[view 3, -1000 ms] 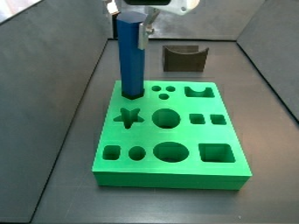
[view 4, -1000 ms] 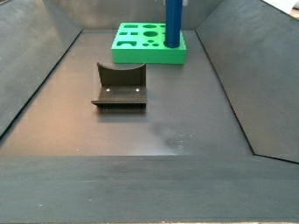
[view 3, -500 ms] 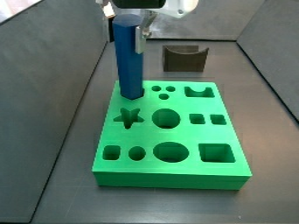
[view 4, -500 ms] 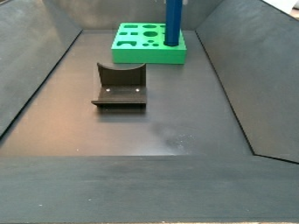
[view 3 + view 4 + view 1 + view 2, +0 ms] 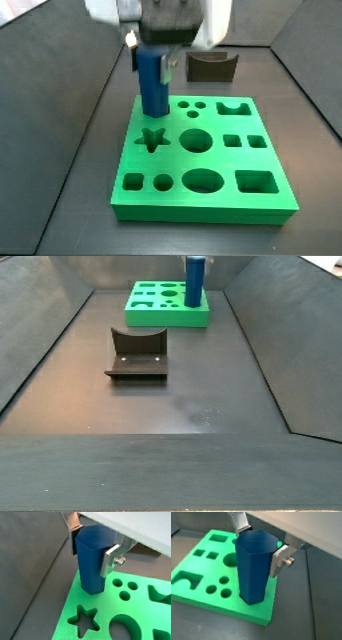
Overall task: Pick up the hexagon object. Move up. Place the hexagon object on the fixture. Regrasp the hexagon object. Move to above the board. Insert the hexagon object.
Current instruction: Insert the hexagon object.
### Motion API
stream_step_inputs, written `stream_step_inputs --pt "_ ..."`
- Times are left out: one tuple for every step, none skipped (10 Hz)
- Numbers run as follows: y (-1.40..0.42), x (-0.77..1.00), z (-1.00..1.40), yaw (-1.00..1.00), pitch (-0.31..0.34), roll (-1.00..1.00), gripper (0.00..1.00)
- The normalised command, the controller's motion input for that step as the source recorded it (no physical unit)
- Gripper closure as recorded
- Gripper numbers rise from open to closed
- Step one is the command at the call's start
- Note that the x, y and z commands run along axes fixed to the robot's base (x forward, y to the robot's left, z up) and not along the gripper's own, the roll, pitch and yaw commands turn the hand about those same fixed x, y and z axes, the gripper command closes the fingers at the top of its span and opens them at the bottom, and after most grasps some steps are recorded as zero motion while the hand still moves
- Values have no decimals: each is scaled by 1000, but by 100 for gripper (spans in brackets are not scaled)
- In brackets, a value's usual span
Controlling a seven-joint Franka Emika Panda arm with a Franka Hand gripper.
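In both wrist views the claw (image 5: 93, 543) grips the upright blue bar (image 5: 91, 559), its lower end entering a hole at a corner of the green board (image 5: 201, 582). In a side view the fixture (image 5: 135, 354) stands empty, well apart, so only full seating and release seem left.

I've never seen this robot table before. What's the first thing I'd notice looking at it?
The bright blue six-sided bar stands upright in a corner of the big bright green board full of shaped holes, with the robot's claw squeezing its top between flat silver plates. Away from the board, on the dark floor, sits the small dark fixture with a curved notch, with nothing on it.
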Motion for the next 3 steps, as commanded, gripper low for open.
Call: stream_step_inputs --pt "97 -426 -317 -143 -66 109 100" --pt "0 -80 0 -14 -3 7 100" --pt "0 0 0 0 0 0 100"
